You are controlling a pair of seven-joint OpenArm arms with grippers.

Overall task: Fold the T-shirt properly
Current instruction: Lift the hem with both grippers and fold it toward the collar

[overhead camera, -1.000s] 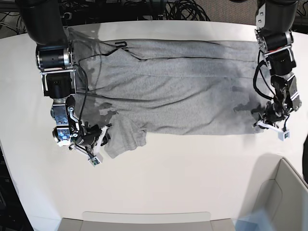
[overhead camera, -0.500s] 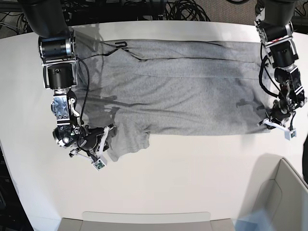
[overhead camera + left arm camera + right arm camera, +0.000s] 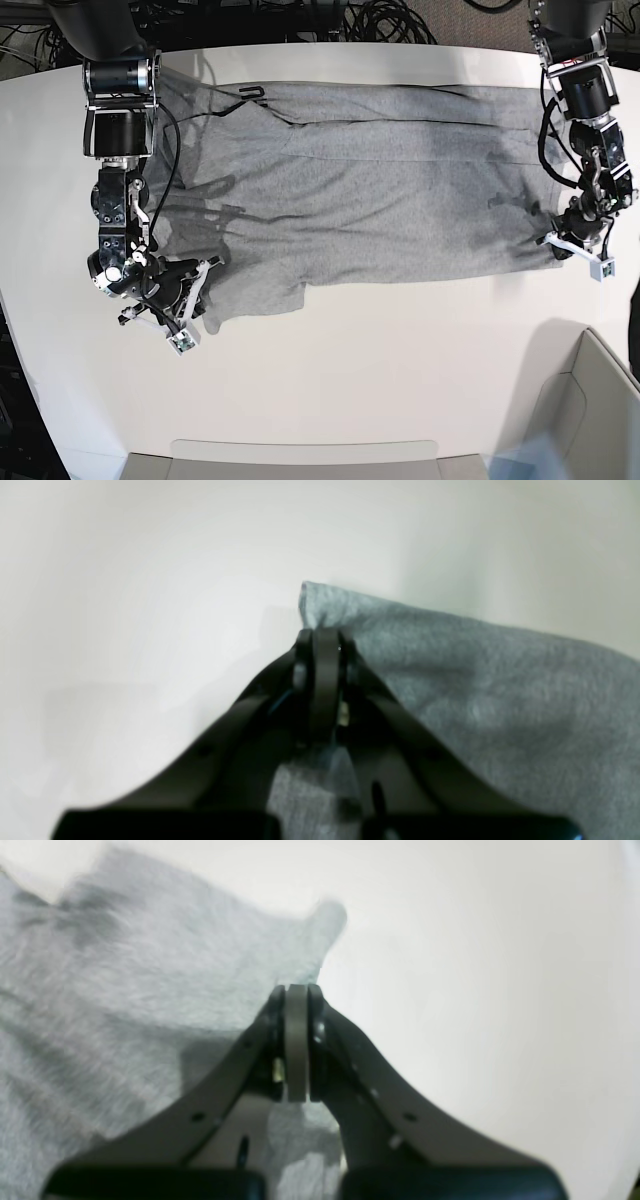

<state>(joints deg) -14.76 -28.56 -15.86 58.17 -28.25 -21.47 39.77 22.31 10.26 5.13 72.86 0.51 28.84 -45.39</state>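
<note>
The heather-grey T-shirt (image 3: pixel 380 200) lies spread sideways across the back half of the white table (image 3: pixel 380 360), plain side up. My right gripper (image 3: pixel 203 297), at the left of the base view, is shut on the shirt's near-left sleeve edge. In the right wrist view its pads (image 3: pixel 297 990) pinch the grey cloth (image 3: pixel 125 990). My left gripper (image 3: pixel 562 243), at the right of the base view, is shut on the near-right hem corner. The left wrist view shows the left gripper (image 3: pixel 324 639) clamping that corner of cloth (image 3: pixel 500 690), low over the table.
A grey bin (image 3: pixel 600 400) stands at the near right corner. A pale tray edge (image 3: pixel 300 455) runs along the table's front. Black cables (image 3: pixel 380 20) lie behind the table's back edge. Both arms reach down from the back corners.
Both grippers have lifted, the right one more than the left one. The near edge is tauter and the bunched sleeve lies flatter.
</note>
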